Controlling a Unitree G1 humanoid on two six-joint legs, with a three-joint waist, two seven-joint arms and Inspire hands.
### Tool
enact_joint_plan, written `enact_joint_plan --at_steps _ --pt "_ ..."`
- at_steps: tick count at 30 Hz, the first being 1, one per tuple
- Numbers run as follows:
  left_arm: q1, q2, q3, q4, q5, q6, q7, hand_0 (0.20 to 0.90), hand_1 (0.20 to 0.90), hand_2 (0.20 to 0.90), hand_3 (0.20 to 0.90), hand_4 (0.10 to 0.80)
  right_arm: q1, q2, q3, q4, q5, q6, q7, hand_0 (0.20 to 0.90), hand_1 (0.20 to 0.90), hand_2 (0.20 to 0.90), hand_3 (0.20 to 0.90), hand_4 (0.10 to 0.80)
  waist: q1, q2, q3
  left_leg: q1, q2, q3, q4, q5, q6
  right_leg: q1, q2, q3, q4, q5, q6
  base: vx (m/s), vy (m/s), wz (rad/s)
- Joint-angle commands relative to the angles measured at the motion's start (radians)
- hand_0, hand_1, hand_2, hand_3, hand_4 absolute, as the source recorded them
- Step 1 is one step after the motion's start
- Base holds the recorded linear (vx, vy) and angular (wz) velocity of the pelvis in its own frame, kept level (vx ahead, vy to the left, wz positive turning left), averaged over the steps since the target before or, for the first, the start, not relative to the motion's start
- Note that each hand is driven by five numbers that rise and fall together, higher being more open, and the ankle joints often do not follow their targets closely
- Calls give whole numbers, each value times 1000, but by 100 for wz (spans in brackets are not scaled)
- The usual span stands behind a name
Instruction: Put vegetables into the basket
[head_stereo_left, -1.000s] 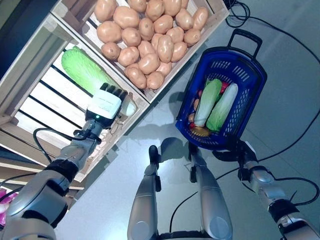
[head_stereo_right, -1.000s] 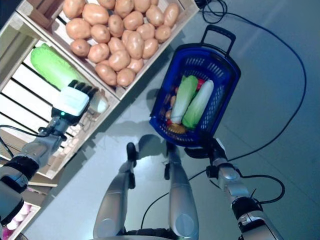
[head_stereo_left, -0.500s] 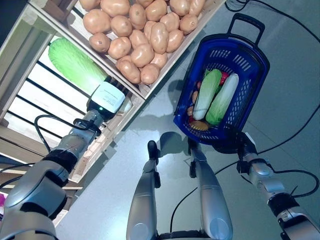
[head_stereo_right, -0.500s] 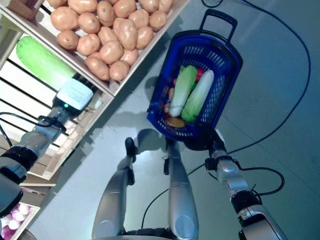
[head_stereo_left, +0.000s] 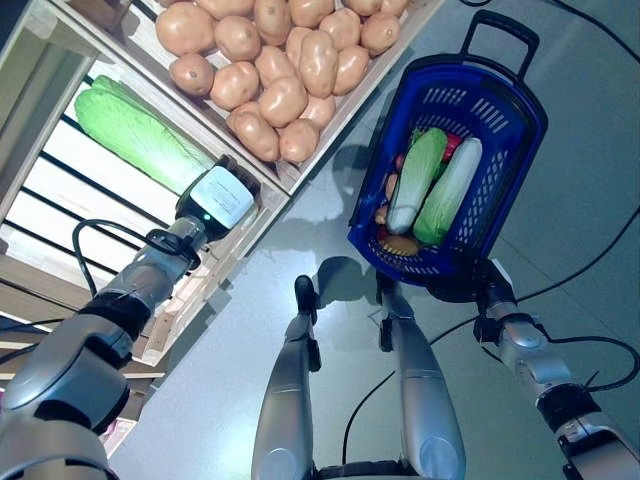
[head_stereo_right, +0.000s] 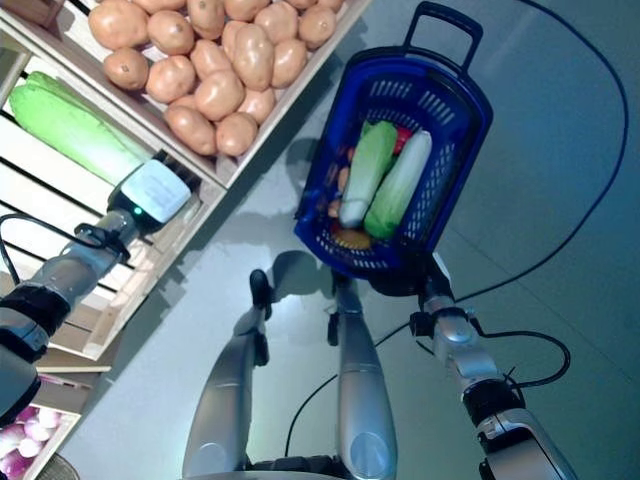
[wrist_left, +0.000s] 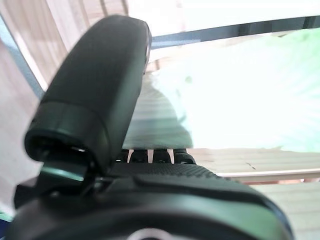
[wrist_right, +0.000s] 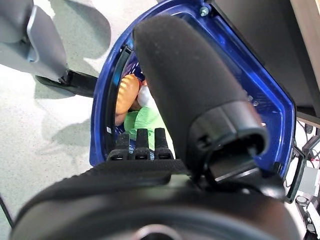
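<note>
A long green napa cabbage (head_stereo_left: 130, 130) lies in the slatted wooden crate (head_stereo_left: 50, 210) at the left. My left hand (head_stereo_left: 220, 195), white cover up, sits at the cabbage's near end and hides its pale tip. In the left wrist view the thumb (wrist_left: 100, 85) stands straight, with the pale cabbage (wrist_left: 240, 105) just past it. My right hand (head_stereo_left: 468, 290) is open at the near rim of the blue basket (head_stereo_left: 505, 120) and holds it up. The basket carries two cabbages (head_stereo_left: 415, 180) and some small orange and red items.
A wooden crate of several potatoes (head_stereo_left: 280, 60) stands just beyond the cabbage crate, between it and the basket. The basket's black handle (head_stereo_left: 500, 25) points away from me. A grey floor (head_stereo_left: 590, 200) lies below and to the right.
The camera has shifted. My left hand has slid further onto the cabbage's near end, covering the white tip that showed before. The right hand still holds the basket.
</note>
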Motion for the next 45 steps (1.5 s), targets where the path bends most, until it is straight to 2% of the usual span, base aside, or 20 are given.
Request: enact_joint_plan --at_steps 1,2,3,4,12,23,26,30,34,36,37,41,45 --pt "-21 94 56 -35 34 2 80 900 900 900 900 800 41 -68 -35 -98 35 -66 -45 900 900 900 900 800 -14 -7 -4 -79 -1 9 108 -32 -26 31 -12 2 124 -111 61 0 0 0" --pt "-21 95 55 -39 32 3 84 900 900 900 900 800 46 -69 -36 -106 32 -65 -46 900 900 900 900 800 -14 -7 -4 -80 -1 8 111 -33 -25 29 -12 2 128 -112 61 0 0 0" --pt "-22 97 55 -42 23 5 91 627 627 627 627 618 50 -69 -36 -113 30 -64 -50 900 900 900 900 800 -14 -8 -4 -80 -1 9 113 -36 -23 28 -12 2 133 -114 62 0 0 0" --pt "-24 99 58 -38 16 2 99 300 300 300 300 400 52 -69 -36 -117 28 -66 -51 900 900 900 900 800 -15 -9 -4 -79 0 10 115 -38 -22 27 -11 3 136 -116 62 5 22 -3" --pt "-25 103 69 7 -64 24 157 300 300 300 300 400 51 -69 -37 -113 34 -71 -40 900 900 900 900 800 -12 -15 -4 -65 -1 7 107 -37 -21 40 -9 -1 124 -110 65 0 0 0" --pt "2 110 164 53 -286 104 316 300 300 300 300 400 62 -67 -49 -106 45 -83 -30 900 900 900 900 800 3 -24 -4 -16 -10 -4 68 -26 -15 85 2 -5 96 -103 66 -25 0 0" --pt "7 105 194 60 -291 100 348 300 300 300 300 400 65 -59 -45 -108 47 -82 -33 900 900 900 900 800 7 -27 -4 12 -14 -7 49 -23 -13 110 0 -10 79 -101 68 -10 -8 1" --pt "16 109 207 60 -296 63 366 300 300 300 300 400 68 -46 -50 -90 49 -75 -22 900 900 900 900 800 9 -26 -4 83 -18 -8 -3 -13 -16 175 -6 -12 31 -86 77 -2 8 -2" --pt "70 103 257 20 -355 -2 411 300 300 300 300 400 78 -27 -57 -70 51 -70 0 900 900 900 900 800 20 -23 -4 194 -25 3 -76 -5 -14 272 -17 -28 -28 -65 93 2 1 -2" --pt "90 95 274 1 -384 -8 429 300 300 300 300 400 83 -19 -58 -66 53 -69 2 900 900 900 900 800 24 -21 -4 229 -29 3 -96 -5 -13 303 -19 -30 -40 -65 94 30 -17 0" --pt "114 89 302 -28 -416 -42 443 300 300 300 300 400 100 -3 -60 -63 50 -71 6 900 900 900 900 800 29 -20 -4 289 -35 0 -109 -15 -11 357 -24 -35 -48 -74 98 52 -48 2" --pt "181 71 350 -97 -474 -97 454 300 300 300 300 400 140 20 -65 -68 57 -73 15 900 900 900 900 800 35 -17 -44 361 -43 -8 -148 -14 -8 430 -33 -46 -83 -71 101 77 -53 0" --pt "295 20 429 -196 -643 -183 430 300 300 300 300 400 201 73 -75 -68 44 -73 6 900 900 900 900 800 47 -7 -128 465 -40 -22 -221 -9 -16 553 -43 -64 -157 -74 101 150 -56 1"
